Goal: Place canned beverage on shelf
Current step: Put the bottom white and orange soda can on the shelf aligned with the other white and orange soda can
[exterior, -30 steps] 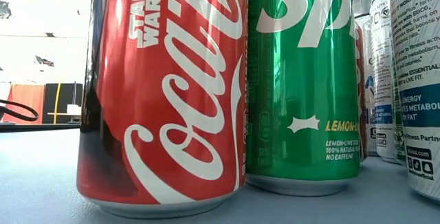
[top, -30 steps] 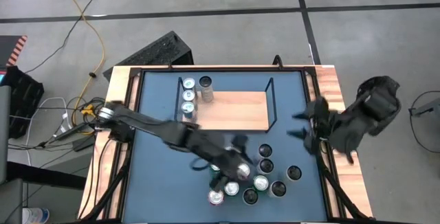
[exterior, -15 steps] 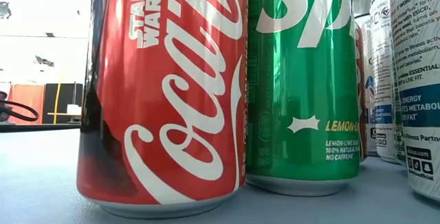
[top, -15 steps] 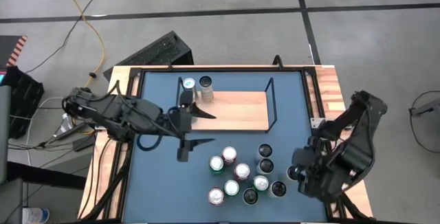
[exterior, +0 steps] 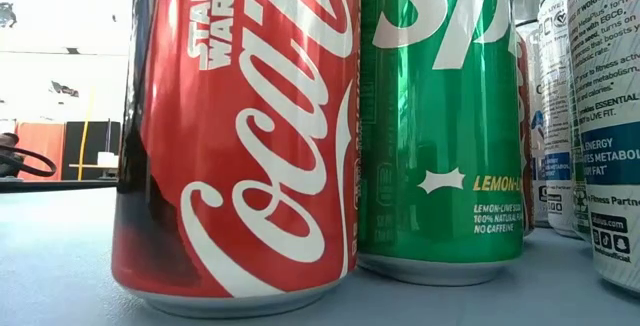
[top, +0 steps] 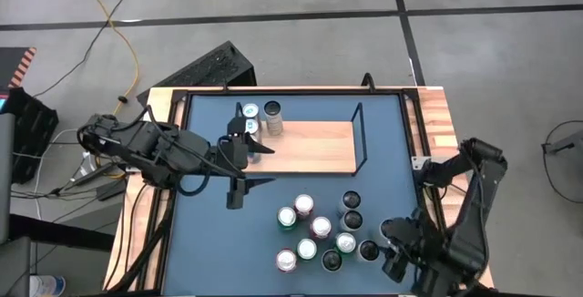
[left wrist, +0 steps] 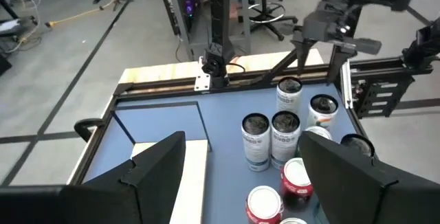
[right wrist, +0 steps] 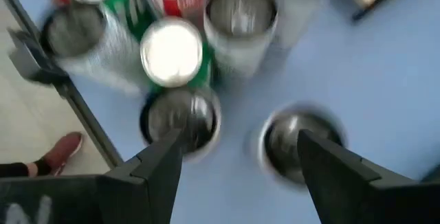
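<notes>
Step in hand: a can has just gone onto the small light-wood shelf with the thin black wire frame (top: 310, 146), by my reading; the next pick looks about to start.
Cans on shelf: four stand at its left end, three white-topped (top: 250, 118) and one with a dark top (top: 271, 111); the rest of the board is bare.
Cans waiting: a cluster of upright cans (top: 330, 233) sits on the large blue tabletop (top: 205, 242), near its front edge, well apart from the shelf.
Left gripper (top: 248, 169): hangs just off the shelf's left front corner, fingers spread wide, holding nothing.
Right gripper (right wrist: 237, 159): low over the right side of the cluster, fingers wide apart and empty, with two dark-topped cans (right wrist: 180, 119) just ahead of them.
Next move: I'd say the right gripper must drop straight around one outer can and close without knocking its neighbours, which stand nearly touching.
</notes>
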Motion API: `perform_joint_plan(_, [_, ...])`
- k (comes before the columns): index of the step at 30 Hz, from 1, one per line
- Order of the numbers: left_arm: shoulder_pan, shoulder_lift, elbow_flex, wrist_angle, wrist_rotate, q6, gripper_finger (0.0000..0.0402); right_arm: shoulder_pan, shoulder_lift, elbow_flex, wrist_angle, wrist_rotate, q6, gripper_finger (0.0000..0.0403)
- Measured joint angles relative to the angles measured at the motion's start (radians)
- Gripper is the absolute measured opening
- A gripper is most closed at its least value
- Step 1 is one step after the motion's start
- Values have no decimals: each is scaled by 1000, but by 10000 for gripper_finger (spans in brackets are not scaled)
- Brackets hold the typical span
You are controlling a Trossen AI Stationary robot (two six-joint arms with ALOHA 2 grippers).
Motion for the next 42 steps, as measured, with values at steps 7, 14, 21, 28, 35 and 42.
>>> perform_joint_plan(7, [0, 0, 0, 0, 0, -17, 273, 89, 143, 0, 7, 30, 201, 271])
perform_joint_plan(14, [0, 0, 0, 0, 3, -35, 273, 103, 266, 0, 27, 32, 314, 271])
perform_joint_plan(21, [0, 0, 0, -1, 4, -34, 273, 78, 362, 0, 79, 17, 391, 271])
perform_joint_plan(28, [10, 0, 0, -26, 3, -33, 273, 79, 446, -2, 144, 3, 430, 270])
perform_joint_plan(35, [10, 1, 0, -33, 1, -52, 273, 75, 460, 0, 186, 38, 428, 270])
perform_joint_plan(42, [10, 1, 0, -38, -26, -67, 273, 68, 460, -1, 260, -47, 351, 270])
